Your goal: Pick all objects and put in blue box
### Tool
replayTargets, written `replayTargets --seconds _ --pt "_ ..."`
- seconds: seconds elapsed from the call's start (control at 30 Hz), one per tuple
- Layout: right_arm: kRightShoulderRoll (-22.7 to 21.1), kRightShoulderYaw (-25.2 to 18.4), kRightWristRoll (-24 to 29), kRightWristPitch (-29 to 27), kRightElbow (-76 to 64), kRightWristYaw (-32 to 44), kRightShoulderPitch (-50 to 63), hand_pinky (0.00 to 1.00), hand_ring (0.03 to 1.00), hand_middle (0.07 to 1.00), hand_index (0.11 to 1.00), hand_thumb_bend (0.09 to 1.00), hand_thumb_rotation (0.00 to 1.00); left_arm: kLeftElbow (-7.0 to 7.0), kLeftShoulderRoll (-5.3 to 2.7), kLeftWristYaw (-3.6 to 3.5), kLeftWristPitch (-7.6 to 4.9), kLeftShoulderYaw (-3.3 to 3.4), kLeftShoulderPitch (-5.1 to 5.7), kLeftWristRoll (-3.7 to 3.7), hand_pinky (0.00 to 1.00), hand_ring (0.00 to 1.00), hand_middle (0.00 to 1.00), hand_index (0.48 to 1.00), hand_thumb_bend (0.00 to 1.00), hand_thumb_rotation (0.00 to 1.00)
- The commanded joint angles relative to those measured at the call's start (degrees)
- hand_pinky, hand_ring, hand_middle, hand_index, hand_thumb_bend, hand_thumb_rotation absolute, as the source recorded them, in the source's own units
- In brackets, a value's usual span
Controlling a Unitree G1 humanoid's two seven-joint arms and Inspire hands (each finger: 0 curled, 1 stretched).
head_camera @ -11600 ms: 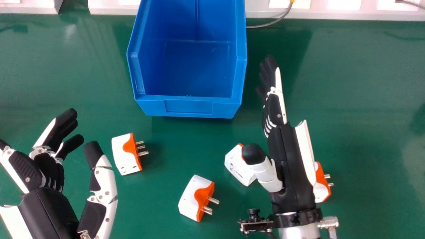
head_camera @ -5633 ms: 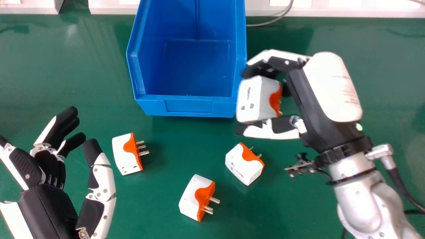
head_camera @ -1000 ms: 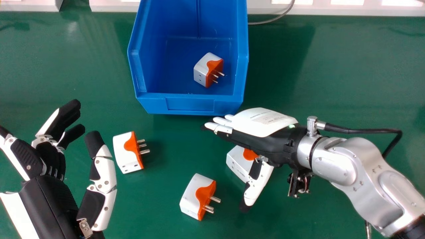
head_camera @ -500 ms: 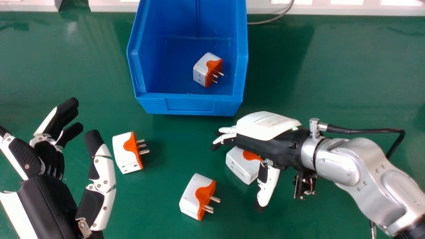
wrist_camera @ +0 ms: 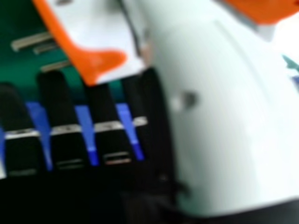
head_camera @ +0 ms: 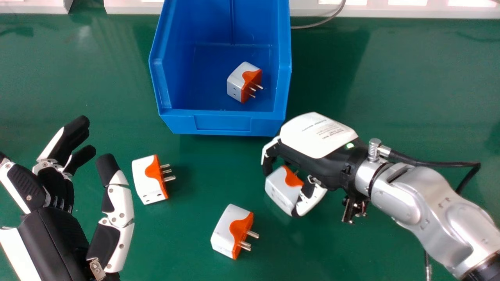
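Note:
My right hand [head_camera: 316, 148] is curled round a white and orange plug adapter [head_camera: 281, 189] on the table, fingers at its far side and thumb at its near side. In the right hand view, fingers of my right hand [wrist_camera: 60, 121] show beside the white and orange adapter [wrist_camera: 103, 37] with its metal pins. A second adapter [head_camera: 148, 183] lies left of centre, a third [head_camera: 228, 234] nearer the front. Inside the blue box [head_camera: 222, 124] rests another adapter [head_camera: 240, 82]. My left hand [head_camera: 50, 195] hovers at the left, its fingers relaxed and holding nothing.
The green table [head_camera: 410, 86] spreads round the box. A grey cable [head_camera: 320, 24] runs by the box's far right side, and a pale rail [head_camera: 390, 9] borders the far edge. A black cable [head_camera: 437, 163] loops from my right wrist.
One adapter went from my right hand into the box. The right hand then came down to the adapter right of centre, and its fingers and thumb have just curled round it.

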Motion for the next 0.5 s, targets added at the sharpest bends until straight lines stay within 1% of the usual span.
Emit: replayTargets --seconds 0.0,0.1,0.13,0.27,0.43,0.47 --pt "0.2 -0.8 0.1 -0.6 -0.9 -2.0 0.0 0.32 0.429 0.489 0.527 0.496 0.00 -1.68 -4.54 0.10 -1.27 -1.89 0.98 0.35 0.69 0.75 0.74 0.734 0.25 0.00" --pt "0.0 -1.0 0.5 -1.7 -0.9 -2.8 0.1 0.34 0.445 0.475 0.517 0.498 0.00 -1.68 -4.64 0.24 -1.15 -1.84 1.18 0.65 0.69 0.74 0.74 0.733 0.25 0.00" --pt "0.0 -1.0 0.5 -1.7 -1.0 -2.6 0.1 0.35 0.445 0.476 0.516 0.498 0.00 -1.70 -4.64 0.25 -1.14 -1.86 1.25 0.64 0.69 0.74 0.74 0.733 0.25 0.00" --pt "0.1 -1.1 0.5 -2.4 -0.9 -3.4 0.3 0.35 0.452 0.467 0.511 0.499 0.00 -1.83 -4.52 0.23 -1.20 -1.90 1.35 0.46 0.68 0.74 0.73 0.731 0.25 0.00" --pt "0.0 -1.3 1.1 -3.4 -0.6 -4.0 0.3 0.34 0.438 0.469 0.522 0.498 0.00 -1.88 -4.60 0.24 -1.22 -2.09 1.59 0.23 0.69 0.74 0.73 0.730 0.25 0.00" --pt "0.0 -1.4 1.4 -3.8 -0.5 -4.3 0.4 0.35 0.437 0.470 0.524 0.498 0.00 -1.78 -4.60 0.28 -1.38 -2.08 1.55 0.18 0.69 0.74 0.73 0.730 0.25 0.00"
